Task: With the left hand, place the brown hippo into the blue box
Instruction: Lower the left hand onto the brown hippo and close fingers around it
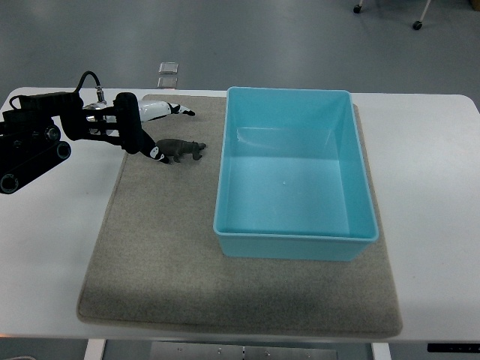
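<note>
The brown hippo (182, 149) stands on the grey mat (165, 247), a little left of the blue box (296, 240), which is empty. My left hand (154, 131) reaches in from the left edge and hovers at the hippo's left end. Its fingers are spread: one white-and-black finger (169, 109) points right above the hippo, and another fingertip (155, 152) sits right beside the hippo's rear. Nothing is held. The right arm does not show.
The mat lies on a white table (427, 187). The box covers the mat's right half. A small clear object (168, 67) lies on the floor beyond the table's far edge. Chair wheels (416, 25) show at the top right.
</note>
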`<state>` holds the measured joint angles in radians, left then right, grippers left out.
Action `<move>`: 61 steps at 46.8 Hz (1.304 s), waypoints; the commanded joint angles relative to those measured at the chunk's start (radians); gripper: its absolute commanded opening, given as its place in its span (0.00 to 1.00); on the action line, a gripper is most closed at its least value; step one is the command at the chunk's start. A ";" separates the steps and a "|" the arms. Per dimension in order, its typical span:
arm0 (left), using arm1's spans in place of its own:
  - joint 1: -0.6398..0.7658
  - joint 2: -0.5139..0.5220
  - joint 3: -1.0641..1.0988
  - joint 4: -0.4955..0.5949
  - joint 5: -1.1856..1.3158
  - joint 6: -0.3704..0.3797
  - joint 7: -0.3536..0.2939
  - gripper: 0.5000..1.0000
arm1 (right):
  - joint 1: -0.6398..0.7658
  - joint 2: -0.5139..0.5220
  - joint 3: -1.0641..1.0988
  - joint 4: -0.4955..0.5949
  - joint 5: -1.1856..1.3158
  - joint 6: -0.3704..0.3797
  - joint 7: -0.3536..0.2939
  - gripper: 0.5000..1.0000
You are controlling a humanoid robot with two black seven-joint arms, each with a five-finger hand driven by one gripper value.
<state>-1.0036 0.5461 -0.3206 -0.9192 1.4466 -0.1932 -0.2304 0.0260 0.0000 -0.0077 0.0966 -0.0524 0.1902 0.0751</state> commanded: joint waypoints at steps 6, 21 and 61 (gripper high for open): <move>0.000 0.000 0.005 0.000 0.002 0.000 0.000 0.71 | 0.000 0.000 0.000 0.000 0.000 0.000 0.000 0.87; -0.006 0.000 0.035 0.000 0.002 0.000 0.000 0.48 | 0.000 0.000 0.000 0.000 0.000 0.000 0.000 0.87; -0.006 0.000 0.037 0.000 0.003 0.000 0.000 0.02 | 0.000 0.000 0.000 0.000 0.000 0.000 0.000 0.87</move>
<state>-1.0095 0.5467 -0.2838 -0.9189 1.4496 -0.1932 -0.2301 0.0261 0.0000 -0.0077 0.0966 -0.0524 0.1902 0.0752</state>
